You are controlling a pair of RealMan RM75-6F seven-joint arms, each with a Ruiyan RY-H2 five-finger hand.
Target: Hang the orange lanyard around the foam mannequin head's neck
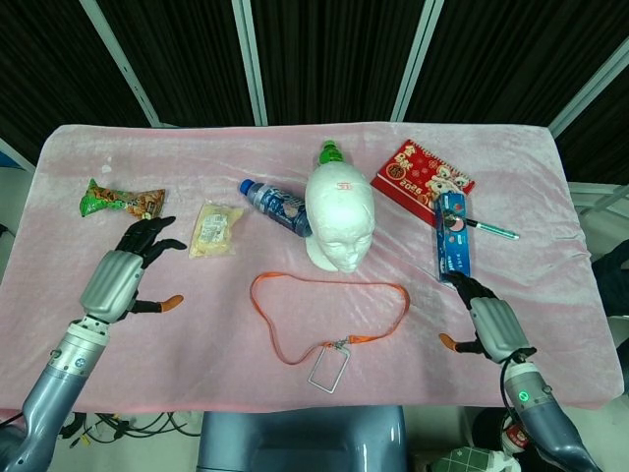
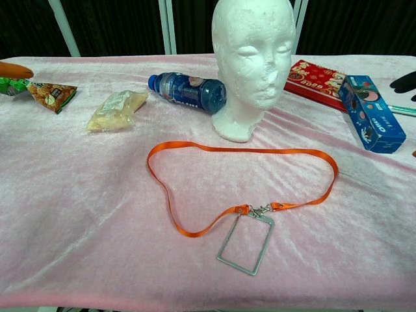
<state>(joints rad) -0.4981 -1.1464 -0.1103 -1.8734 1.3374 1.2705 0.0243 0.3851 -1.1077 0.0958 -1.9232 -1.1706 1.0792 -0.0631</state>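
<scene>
The orange lanyard (image 2: 195,149) is laid flat in an open loop on the pink cloth (image 1: 550,187), just in front of the upright foam mannequin head (image 1: 340,215); its clear badge holder (image 2: 245,243) lies at the near end. The left hand (image 1: 125,275) is seen well to the left, fingers spread, nothing held. The right hand (image 1: 491,324) is likewise empty with fingers apart, near the blue box (image 1: 453,236).

Matt foam head (image 2: 252,58); velvety pink cloth (image 2: 78,195).
</scene>
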